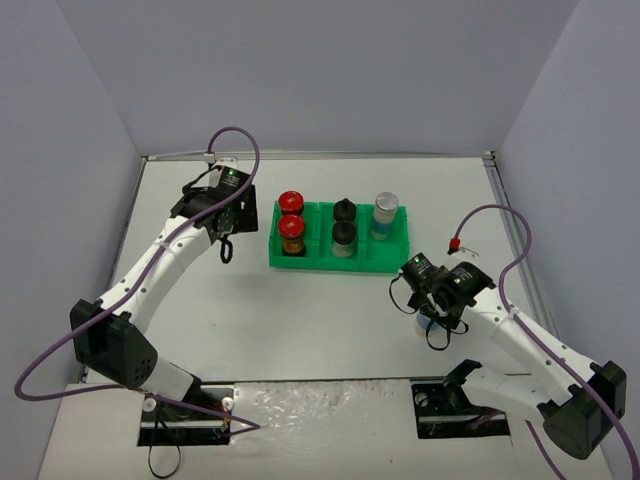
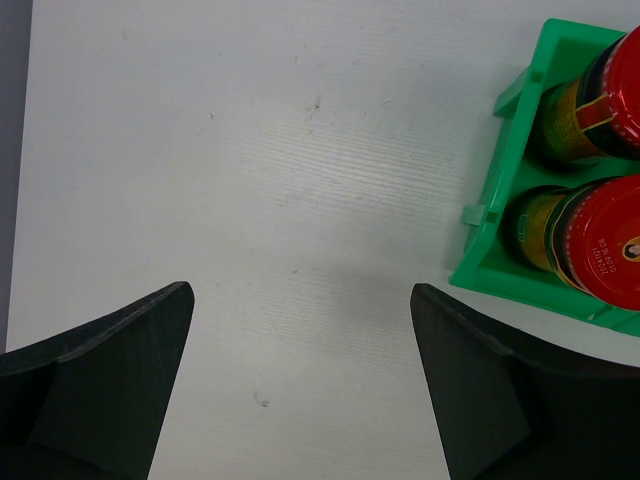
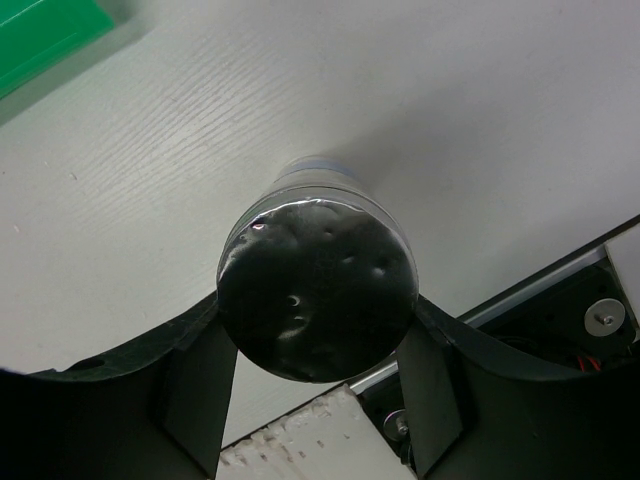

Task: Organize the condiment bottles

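A green tray [image 1: 318,264] holds five condiment bottles: two red-capped jars [image 1: 291,201] [image 1: 292,228] on its left, two black-capped jars [image 1: 345,209] [image 1: 343,233] in the middle, and one silver-capped jar [image 1: 386,205] at the back right. My right gripper [image 1: 432,316] [image 3: 316,335] is shut on another silver-capped jar [image 3: 316,290], which stands on the table in front of the tray's right end. My left gripper [image 1: 224,232] [image 2: 300,292] hangs open over bare table just left of the tray. Both red-capped jars [image 2: 610,235] [image 2: 625,90] show at the right of the left wrist view.
The tray's front-right compartment [image 1: 381,251] holds nothing. The table's near edge and the right arm's base plate [image 3: 590,300] lie close in front of the held jar. Grey walls enclose the table on three sides.
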Available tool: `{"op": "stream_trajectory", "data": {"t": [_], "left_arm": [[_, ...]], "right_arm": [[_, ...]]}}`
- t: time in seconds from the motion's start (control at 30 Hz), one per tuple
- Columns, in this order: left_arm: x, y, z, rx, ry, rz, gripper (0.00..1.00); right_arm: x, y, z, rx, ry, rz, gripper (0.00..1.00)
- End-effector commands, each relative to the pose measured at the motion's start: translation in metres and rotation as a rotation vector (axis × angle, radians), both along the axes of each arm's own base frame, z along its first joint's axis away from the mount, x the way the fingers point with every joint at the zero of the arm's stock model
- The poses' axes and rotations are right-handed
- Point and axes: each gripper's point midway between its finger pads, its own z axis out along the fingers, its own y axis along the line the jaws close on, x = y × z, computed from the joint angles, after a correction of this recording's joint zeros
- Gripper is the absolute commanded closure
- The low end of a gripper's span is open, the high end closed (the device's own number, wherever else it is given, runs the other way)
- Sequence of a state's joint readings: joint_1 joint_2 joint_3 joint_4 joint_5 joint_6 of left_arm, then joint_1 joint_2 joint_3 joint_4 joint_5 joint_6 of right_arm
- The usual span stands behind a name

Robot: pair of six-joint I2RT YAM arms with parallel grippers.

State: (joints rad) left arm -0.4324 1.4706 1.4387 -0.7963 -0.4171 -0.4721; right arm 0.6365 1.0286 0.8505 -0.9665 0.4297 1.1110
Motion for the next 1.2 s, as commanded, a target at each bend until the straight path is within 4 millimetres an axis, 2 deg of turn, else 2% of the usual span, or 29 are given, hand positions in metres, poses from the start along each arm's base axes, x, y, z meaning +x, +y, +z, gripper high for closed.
{"op": "stream_trajectory", "data": {"t": [0.0, 0.23, 0.37, 0.6, 0.9, 1.17], "left_arm": [[0.004, 0.004, 0.027, -0.02, -0.088, 0.01, 0.12], [0.005, 0.004, 0.025, -0.018, -0.084, 0.011, 0.12], [0.004, 0.004, 0.025, -0.015, -0.083, 0.011, 0.12], [0.005, 0.004, 0.026, -0.013, -0.081, 0.013, 0.12], [0.007, 0.003, 0.023, -0.009, -0.072, 0.013, 0.12], [0.007, 0.004, 0.022, -0.002, -0.07, 0.018, 0.12]], "right_arm": [[0.008, -0.004, 0.013, -0.029, -0.047, -0.016, 1.0], [0.04, 0.008, 0.051, -0.061, -0.126, 0.044, 1.0], [0.065, 0.023, 0.084, -0.048, -0.194, 0.092, 1.0], [0.101, 0.047, 0.105, -0.058, -0.247, 0.158, 1.0], [0.144, 0.073, 0.11, -0.079, -0.296, 0.223, 1.0], [0.177, 0.096, 0.098, -0.077, -0.311, 0.277, 1.0]]}}
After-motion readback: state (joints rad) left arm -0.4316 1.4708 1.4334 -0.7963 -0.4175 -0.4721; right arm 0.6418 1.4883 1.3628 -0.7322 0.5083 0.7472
